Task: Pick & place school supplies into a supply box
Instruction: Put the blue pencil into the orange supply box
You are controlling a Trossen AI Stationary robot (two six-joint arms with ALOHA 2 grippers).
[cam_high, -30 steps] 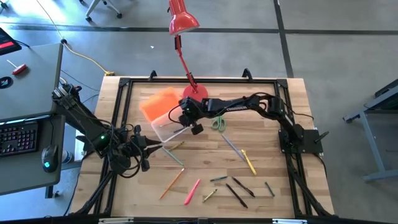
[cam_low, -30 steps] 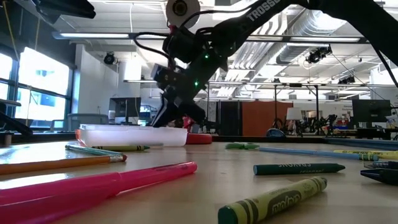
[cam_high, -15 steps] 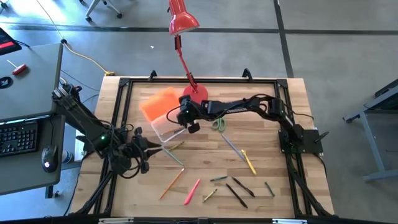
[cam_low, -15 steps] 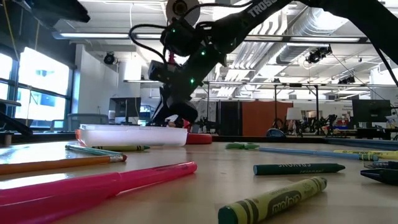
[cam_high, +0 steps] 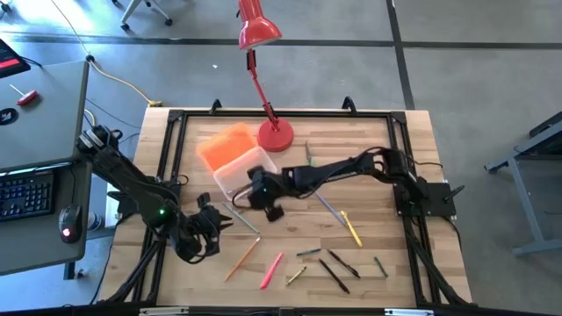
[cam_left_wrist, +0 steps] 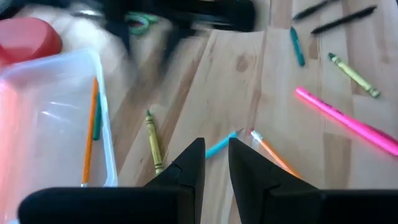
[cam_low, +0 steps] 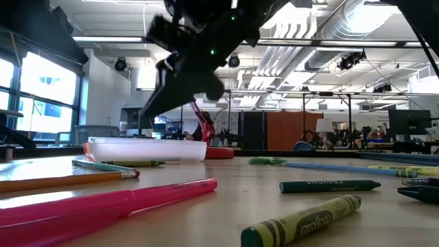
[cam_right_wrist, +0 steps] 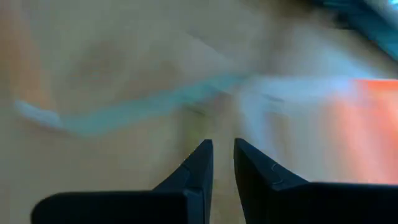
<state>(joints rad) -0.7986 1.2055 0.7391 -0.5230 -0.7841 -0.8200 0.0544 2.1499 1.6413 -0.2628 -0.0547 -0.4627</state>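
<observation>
Inside supply box (cam_left_wrist: 56, 112): orange pencil (cam_left_wrist: 89, 134)

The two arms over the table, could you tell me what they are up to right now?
They are sorting pens and crayons into the clear box, whose orange lid lies beside it. An orange pencil is already inside. The right gripper hangs just in front of the box, holding nothing, its fingers slightly parted. The left gripper hovers empty near a yellow crayon. Most supplies remain scattered on the table.
</observation>
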